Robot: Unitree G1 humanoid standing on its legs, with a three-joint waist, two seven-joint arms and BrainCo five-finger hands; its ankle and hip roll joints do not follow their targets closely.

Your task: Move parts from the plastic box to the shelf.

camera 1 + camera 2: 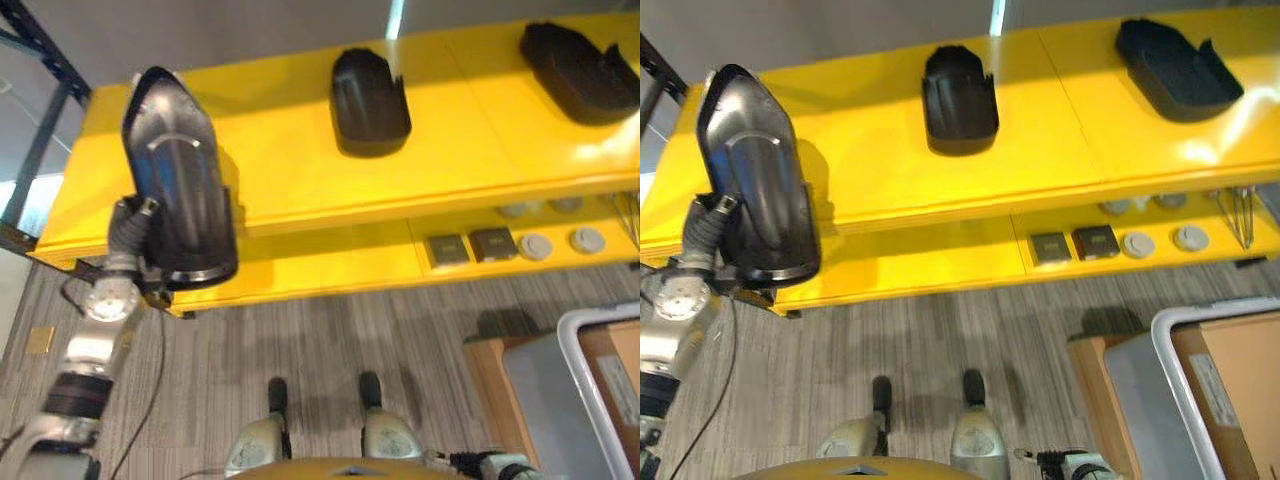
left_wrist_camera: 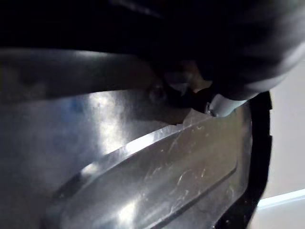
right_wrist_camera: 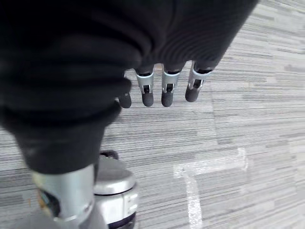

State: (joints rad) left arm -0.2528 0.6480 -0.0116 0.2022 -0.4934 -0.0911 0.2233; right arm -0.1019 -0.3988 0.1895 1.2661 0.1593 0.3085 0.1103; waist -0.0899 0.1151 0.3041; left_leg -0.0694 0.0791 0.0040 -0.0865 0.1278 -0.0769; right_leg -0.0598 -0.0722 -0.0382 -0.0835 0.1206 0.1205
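Part (image 1: 178, 180) upright, long axis toward shelf (image 1: 300, 190), left hand (image 1: 135, 228) grip unreadable; right hand (image 3: 162, 90) fingers relaxed.

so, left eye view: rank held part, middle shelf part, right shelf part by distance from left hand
1. Held black part, carried by the left hand, left end of the yellow shelf.
2. Middle black part, shelf centre.
3. Right black part, far right.

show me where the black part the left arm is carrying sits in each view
Left eye view: held part at upper left, raised over the yellow shelf's left end.
Right eye view: same part at far left, over that shelf end.
Left wrist view: its glossy surface seen very close.
Right wrist view: carpet past the right hand instead.
Shared landmark: the middle black part lying on the shelf top.
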